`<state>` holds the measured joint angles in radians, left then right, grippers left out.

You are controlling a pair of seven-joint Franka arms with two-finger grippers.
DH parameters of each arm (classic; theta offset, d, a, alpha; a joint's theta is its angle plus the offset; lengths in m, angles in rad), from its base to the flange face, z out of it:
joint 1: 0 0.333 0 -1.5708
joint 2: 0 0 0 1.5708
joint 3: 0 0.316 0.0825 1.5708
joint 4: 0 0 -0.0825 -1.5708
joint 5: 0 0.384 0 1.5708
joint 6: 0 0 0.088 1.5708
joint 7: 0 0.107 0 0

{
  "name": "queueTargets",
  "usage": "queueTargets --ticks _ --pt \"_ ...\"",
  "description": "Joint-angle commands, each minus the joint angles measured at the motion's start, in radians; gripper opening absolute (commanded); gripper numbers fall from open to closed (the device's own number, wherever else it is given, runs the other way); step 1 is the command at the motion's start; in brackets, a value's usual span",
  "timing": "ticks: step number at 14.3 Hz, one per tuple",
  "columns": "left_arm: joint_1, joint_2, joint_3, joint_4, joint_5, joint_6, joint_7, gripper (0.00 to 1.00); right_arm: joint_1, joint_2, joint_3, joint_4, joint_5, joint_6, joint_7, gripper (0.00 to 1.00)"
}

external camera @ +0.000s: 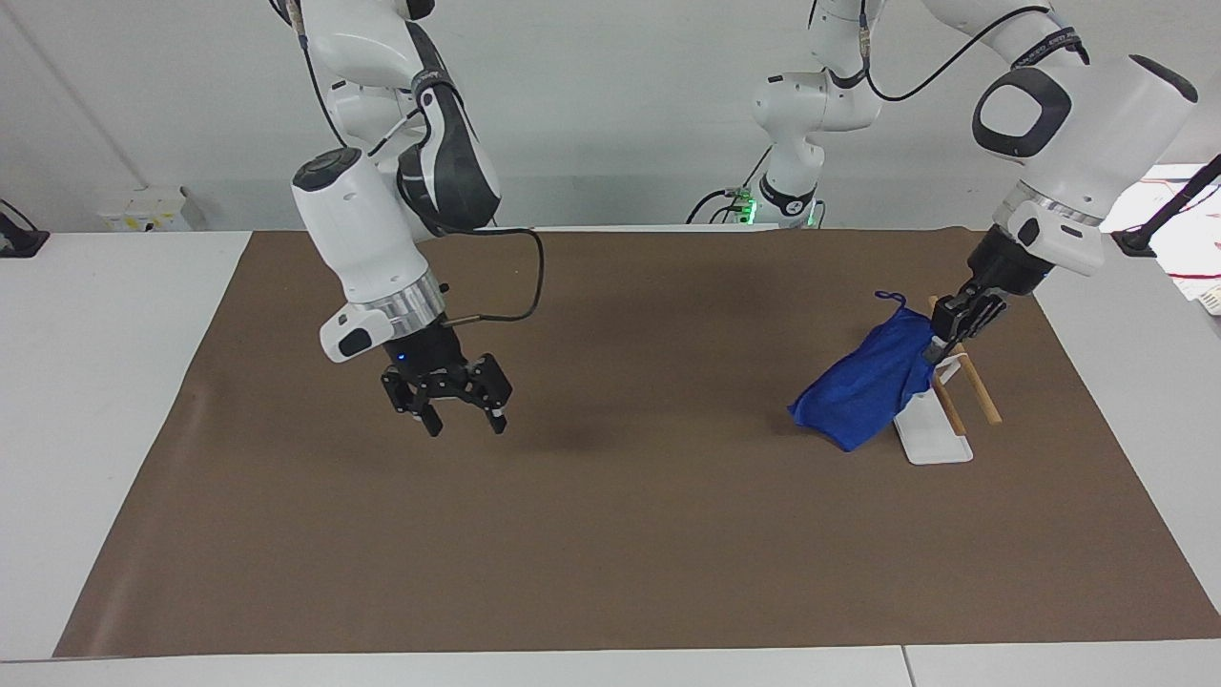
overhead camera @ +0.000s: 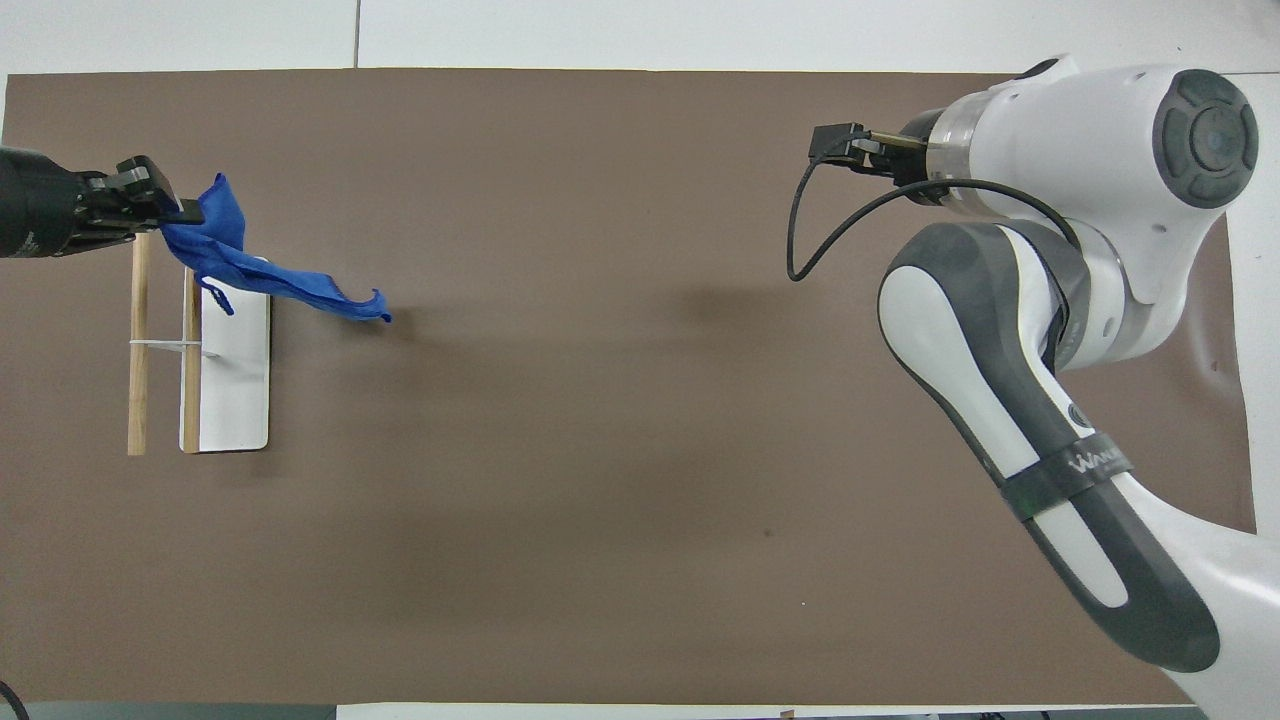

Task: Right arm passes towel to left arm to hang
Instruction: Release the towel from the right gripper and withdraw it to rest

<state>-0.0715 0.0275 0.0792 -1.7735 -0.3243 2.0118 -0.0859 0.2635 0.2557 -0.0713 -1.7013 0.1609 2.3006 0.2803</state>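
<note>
Left claw [external camera: 957, 329] pinches blue towel [external camera: 863, 386] corner over rack [external camera: 940, 401]; towel trails below it. Right claw [external camera: 461, 412] open, empty.

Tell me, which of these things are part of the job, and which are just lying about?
In the job:
towel, held by the left gripper
wooden rack on its white base, under the towel
right gripper, open, waiting

Just there:
brown mat
</note>
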Motion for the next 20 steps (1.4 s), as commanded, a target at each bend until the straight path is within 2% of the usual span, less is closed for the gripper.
queueTargets --ticks 1,3,5,9,13,14,20 --pt "0.024 -0.035 -0.003 -0.021 0.073 -0.07 0.165 0.0 -0.043 -0.032 0.013 0.018 -0.102 -0.163 -0.03 1.0" --pt "0.051 -0.04 -0.003 -0.023 0.108 -0.1 0.303 0.0 -0.067 -0.036 0.013 0.055 -0.161 -0.292 -0.032 1.0" --pt "0.074 -0.043 -0.003 -0.023 0.14 -0.131 0.434 0.0 -0.082 -0.068 0.01 0.055 -0.164 -0.373 -0.038 1.0" --pt "0.082 -0.041 -0.003 -0.018 0.25 -0.139 0.63 0.0 -0.216 -0.18 0.042 0.051 -0.17 -0.544 -0.142 1.0" --pt "0.131 -0.032 -0.003 -0.024 0.309 -0.093 0.741 0.0 -0.412 -0.278 0.212 0.057 -0.216 -0.674 -0.182 1.0" --pt "0.151 -0.026 -0.003 -0.026 0.309 -0.082 0.759 0.0 -0.424 -0.303 0.229 0.048 -0.233 -0.685 -0.181 1.0" --pt "0.235 0.055 -0.004 -0.032 0.309 0.019 0.781 0.0 -0.377 -0.313 0.142 0.04 -0.213 -0.713 -0.171 1.0"
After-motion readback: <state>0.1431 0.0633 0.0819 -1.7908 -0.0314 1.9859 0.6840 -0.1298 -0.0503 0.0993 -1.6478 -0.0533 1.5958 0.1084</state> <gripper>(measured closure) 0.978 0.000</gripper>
